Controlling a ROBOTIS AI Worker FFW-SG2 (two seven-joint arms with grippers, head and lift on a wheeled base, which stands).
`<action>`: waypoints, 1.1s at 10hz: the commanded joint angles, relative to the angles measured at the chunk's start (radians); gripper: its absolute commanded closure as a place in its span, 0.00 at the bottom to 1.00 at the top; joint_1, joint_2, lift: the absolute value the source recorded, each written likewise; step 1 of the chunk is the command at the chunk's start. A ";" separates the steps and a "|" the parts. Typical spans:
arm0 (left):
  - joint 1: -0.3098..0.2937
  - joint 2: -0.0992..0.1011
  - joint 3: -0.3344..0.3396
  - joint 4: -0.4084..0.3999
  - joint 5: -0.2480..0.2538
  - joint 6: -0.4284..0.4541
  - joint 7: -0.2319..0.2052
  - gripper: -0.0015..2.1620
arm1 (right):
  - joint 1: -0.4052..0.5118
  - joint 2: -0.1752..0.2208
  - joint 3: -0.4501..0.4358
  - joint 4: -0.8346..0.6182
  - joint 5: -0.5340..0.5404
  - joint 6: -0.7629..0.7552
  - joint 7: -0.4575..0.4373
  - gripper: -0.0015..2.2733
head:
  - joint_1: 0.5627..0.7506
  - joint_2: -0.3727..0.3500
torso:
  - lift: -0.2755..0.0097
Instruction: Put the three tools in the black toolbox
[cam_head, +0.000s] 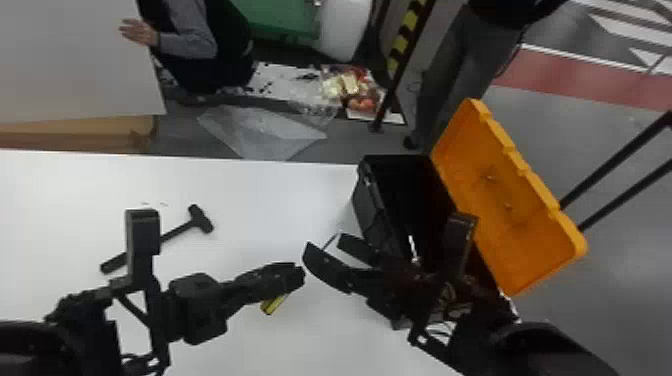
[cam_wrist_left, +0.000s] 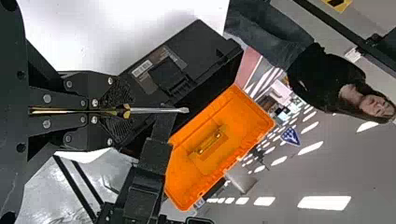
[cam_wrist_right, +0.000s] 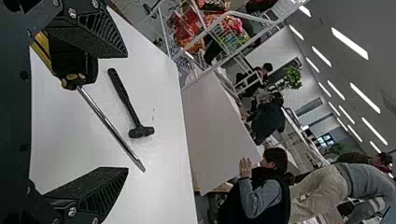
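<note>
White table (cam_head: 260, 200) beneath a gripped screwdriver

The screwdriver (cam_head: 274, 304) is above the table, its yellow-and-black handle clenched in the left gripper (cam_head: 302, 274). The right gripper (cam_head: 323, 245) faces it with jaws spread, the shaft pointing into the gap between them. A hammer (cam_head: 200, 220) lies on the table, partly hidden by the left arm. To the right, beside the right arm, stands the black toolbox (cam_head: 367, 207), its orange lid (cam_head: 515, 200) open.

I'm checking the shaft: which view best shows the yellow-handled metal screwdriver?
The right wrist view: there the screwdriver shows its shaft whole and longest. The left wrist view foreshortens it; the head view catches a thin stretch and yellow handle.
</note>
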 joint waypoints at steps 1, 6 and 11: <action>-0.004 0.000 -0.010 0.000 -0.010 0.000 0.001 0.71 | -0.003 0.004 0.004 0.000 0.006 0.004 -0.001 0.08 | 0.70 0.11 | 0.77; -0.003 0.000 -0.028 0.003 -0.028 -0.028 0.004 0.71 | -0.034 0.013 0.010 0.008 0.005 0.086 -0.001 0.73 | 0.70 0.09 | 0.77; 0.002 0.002 -0.028 0.014 -0.044 -0.046 0.004 0.71 | -0.028 0.015 0.008 0.005 0.006 0.080 0.000 0.85 | 0.70 0.11 | 0.77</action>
